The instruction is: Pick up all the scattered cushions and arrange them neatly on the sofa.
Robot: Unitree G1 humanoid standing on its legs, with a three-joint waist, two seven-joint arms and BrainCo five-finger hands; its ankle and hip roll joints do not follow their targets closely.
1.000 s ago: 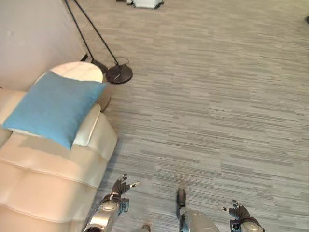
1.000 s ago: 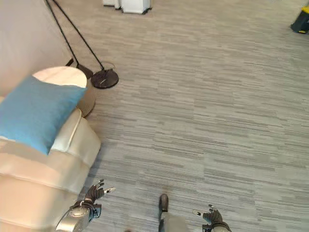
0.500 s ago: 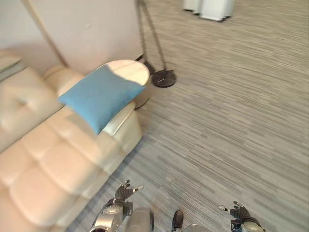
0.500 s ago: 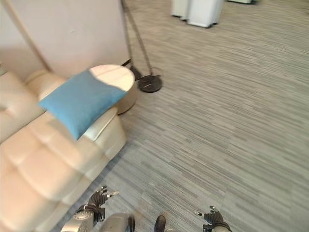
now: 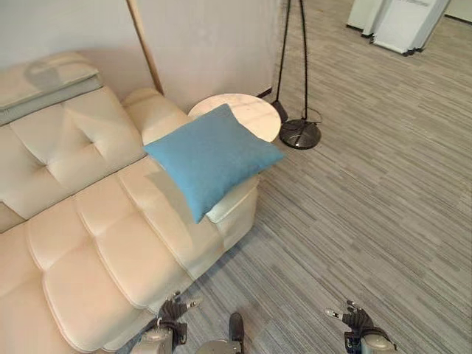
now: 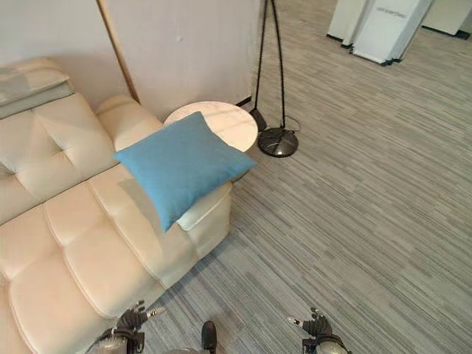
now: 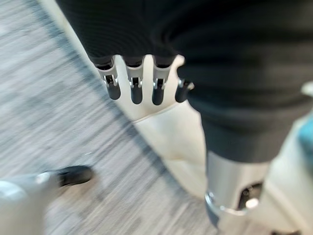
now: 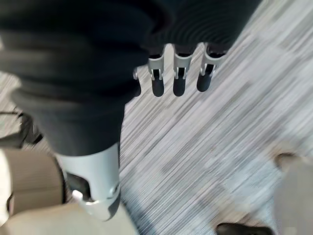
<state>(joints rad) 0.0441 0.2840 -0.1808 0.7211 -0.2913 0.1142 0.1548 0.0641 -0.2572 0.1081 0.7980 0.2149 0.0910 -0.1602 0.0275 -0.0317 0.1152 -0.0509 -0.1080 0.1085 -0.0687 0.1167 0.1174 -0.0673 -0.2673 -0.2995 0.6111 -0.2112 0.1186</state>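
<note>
A blue square cushion (image 5: 209,158) leans on the armrest end of the cream tufted sofa (image 5: 88,243), one corner hanging over the arm toward the round side table. My left hand (image 5: 172,328) hangs low by the sofa's front edge, fingers (image 7: 135,90) relaxed and holding nothing. Over the carpet at the lower right, my right hand (image 5: 357,322) is also empty with its fingers (image 8: 178,83) loose. Both hands are well below and apart from the cushion.
A round pale side table (image 5: 237,118) stands against the sofa arm. A floor lamp with a round black base (image 5: 299,133) rises beside it. A padded headrest tops the sofa back. White panels (image 5: 398,22) stand far right. Grey striped carpet (image 5: 369,206) spreads right.
The whole picture has swung left, bringing more of the sofa and wall into sight: the camera moved. The cushion stays on the sofa arm. Both hands hang low as before.
</note>
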